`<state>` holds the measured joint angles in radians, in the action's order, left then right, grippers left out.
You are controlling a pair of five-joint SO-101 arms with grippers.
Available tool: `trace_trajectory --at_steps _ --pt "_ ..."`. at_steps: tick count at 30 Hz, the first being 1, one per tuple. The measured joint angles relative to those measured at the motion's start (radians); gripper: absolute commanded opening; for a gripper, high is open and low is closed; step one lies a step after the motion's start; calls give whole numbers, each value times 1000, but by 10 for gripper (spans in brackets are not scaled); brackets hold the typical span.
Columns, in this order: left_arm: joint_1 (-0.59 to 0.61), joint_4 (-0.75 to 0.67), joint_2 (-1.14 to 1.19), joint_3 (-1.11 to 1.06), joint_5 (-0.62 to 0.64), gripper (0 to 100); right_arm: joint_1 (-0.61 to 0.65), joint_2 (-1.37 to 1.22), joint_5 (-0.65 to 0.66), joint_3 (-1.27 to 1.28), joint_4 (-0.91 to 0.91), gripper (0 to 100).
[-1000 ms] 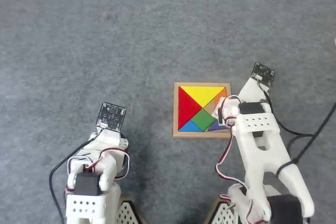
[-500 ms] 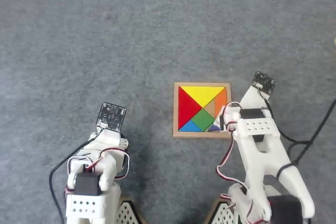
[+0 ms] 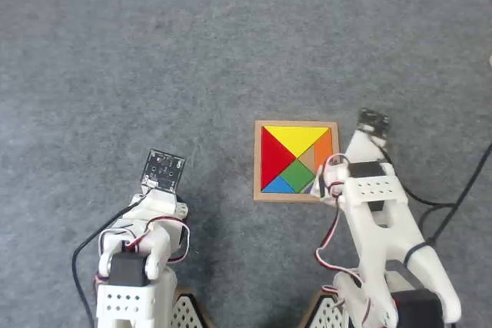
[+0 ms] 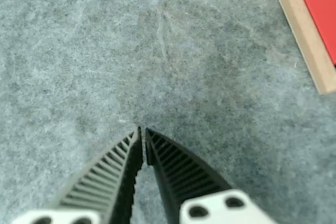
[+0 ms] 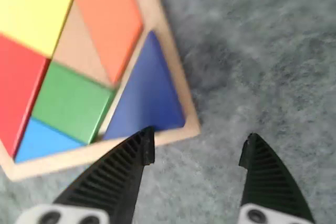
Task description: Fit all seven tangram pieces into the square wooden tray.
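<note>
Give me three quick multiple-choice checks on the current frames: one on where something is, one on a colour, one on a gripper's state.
1. Where is the left gripper relative to the wooden tray?
A. Over the tray's middle
B. Over the grey mat, off to the tray's side
C. Touching the tray's rim

2. What colour is the triangle in the tray corner nearest the right gripper?
A. Dark blue
B. Yellow
C. Red

3. What state is the right gripper in?
A. Open, holding nothing
B. Shut on a loose piece
C. Shut on the tray's rim

Answers:
1 B: its wrist view shows mat beneath the fingertips and the tray off at the edge.
2 A: the right wrist view shows a dark blue triangle in that corner.
3 A: its fingers stand well apart with nothing between them.
</note>
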<state>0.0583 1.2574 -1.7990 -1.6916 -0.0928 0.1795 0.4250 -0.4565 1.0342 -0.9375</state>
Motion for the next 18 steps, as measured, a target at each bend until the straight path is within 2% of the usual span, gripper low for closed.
trace_trajectory --at_steps 11,18 --pt "0 0 0 0 0 15 40 -20 52 -2 -14 266" --pt "0 0 0 0 0 15 -41 141 52 -71 -106 244"
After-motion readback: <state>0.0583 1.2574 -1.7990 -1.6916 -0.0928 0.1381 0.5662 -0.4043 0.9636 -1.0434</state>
